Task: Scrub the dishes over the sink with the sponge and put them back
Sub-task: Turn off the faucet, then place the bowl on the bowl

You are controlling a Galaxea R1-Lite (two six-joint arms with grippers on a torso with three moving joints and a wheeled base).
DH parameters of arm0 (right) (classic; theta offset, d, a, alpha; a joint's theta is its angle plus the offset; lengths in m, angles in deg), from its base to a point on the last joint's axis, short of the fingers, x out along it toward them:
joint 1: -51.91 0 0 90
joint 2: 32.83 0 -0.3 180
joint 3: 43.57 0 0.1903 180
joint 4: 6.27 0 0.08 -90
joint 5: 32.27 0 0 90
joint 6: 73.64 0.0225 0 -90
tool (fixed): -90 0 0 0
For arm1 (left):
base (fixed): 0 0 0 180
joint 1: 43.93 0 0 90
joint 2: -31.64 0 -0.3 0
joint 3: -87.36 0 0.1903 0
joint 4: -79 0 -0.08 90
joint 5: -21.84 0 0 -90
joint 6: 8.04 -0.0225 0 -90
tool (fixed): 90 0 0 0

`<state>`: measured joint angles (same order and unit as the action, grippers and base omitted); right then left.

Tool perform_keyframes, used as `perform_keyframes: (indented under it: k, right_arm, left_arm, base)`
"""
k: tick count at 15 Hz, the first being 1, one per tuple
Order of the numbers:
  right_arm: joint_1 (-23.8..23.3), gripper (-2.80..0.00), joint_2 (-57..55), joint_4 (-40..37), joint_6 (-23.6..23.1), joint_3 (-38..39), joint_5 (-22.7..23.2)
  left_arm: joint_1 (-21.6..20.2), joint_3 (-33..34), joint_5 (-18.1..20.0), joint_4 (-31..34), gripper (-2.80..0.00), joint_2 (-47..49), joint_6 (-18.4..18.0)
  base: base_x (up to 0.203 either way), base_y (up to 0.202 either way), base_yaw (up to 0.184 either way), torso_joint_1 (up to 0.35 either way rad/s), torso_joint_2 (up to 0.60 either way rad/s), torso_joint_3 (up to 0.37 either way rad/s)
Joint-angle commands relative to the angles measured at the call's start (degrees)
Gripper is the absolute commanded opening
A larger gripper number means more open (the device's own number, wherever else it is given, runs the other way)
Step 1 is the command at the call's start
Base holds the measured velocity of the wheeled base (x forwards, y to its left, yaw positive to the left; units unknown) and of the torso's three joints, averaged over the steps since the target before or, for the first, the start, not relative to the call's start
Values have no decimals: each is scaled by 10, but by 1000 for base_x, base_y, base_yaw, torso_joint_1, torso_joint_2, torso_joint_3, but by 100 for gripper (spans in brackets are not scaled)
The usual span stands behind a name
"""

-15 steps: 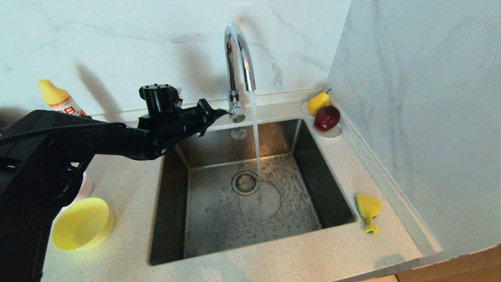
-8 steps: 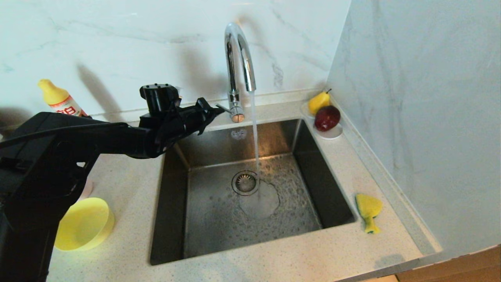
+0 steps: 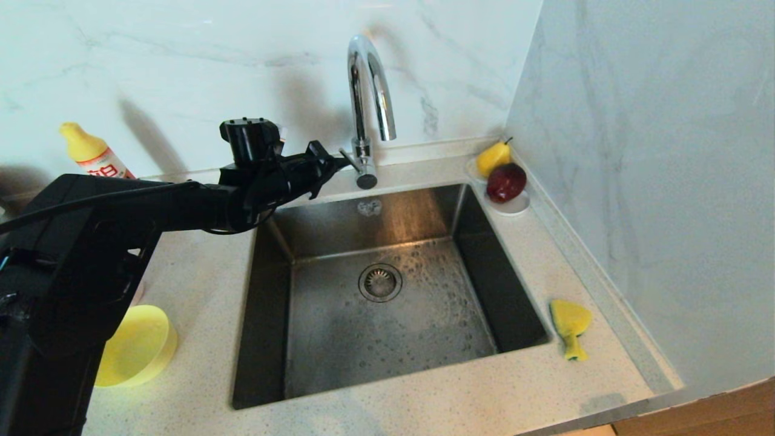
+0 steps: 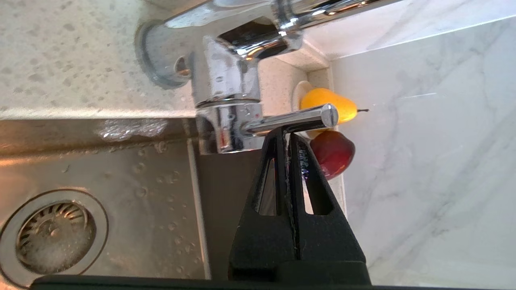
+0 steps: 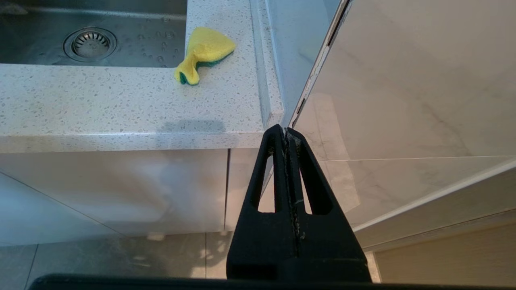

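The sink (image 3: 339, 345) is wet, and no water runs from the chrome tap (image 3: 369, 79). My left gripper (image 3: 335, 162) reaches over the sink's back left corner, shut and empty. In the left wrist view its tip (image 4: 285, 131) touches the underside of the tap lever (image 4: 294, 119). A yellow bowl (image 3: 136, 345) sits on the counter left of the sink, partly behind my left arm; other dishes are hidden. The yellow and green sponge (image 3: 569, 324) lies crumpled on the counter right of the sink (image 5: 40, 44). My right gripper (image 5: 285, 133) hangs shut and empty near the counter's front right corner, with the sponge (image 5: 205, 50) beyond it.
A yellow-capped soap bottle (image 3: 91, 151) stands at the back left wall. A white saucer (image 3: 511, 208) with a yellow pear (image 3: 491, 158) and a red apple (image 3: 506, 181) sits at the back right corner. Marble walls close the back and right sides.
The water stream thinned and then stopped. My left gripper's tip rose slightly against the tap lever, and the lever turned with it.
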<state>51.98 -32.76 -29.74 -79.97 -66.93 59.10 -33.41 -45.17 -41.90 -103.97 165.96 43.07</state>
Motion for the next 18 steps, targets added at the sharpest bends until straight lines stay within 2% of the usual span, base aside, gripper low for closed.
perform_keyframes:
  k: [1,5,8,10,14,18]
  right_arm:
    - [0,-280,1,0,-1,0,0]
    - [0,-280,1,0,0,0,0]
    - [0,-280,1,0,-1,0,0]
    - [0,-280,0,0,-1,0,0]
    - [0,-280,1,0,-1,0,0]
    - [0,-280,0,0,-1,0,0]
  left_arm:
    - [-1,-1,-1,-1,-280,0,3]
    - [-5,19,-34,0,-280,-6,12]
    - [-16,21,-38,2,-280,-8,12]
    - [-18,37,-38,4,-280,-20,13]
    - [-17,122,-29,-12,-280,-98,12]
    - [0,165,-12,-43,-280,-137,13]
  base:
    - [0,0,0,0,0,0]
    - [0,0,0,0,0,0]
    - [0,0,0,0,0,0]
    - [0,0,0,0,0,0]
    - [0,0,0,0,0,0]
    - [0,0,0,0,0,0]
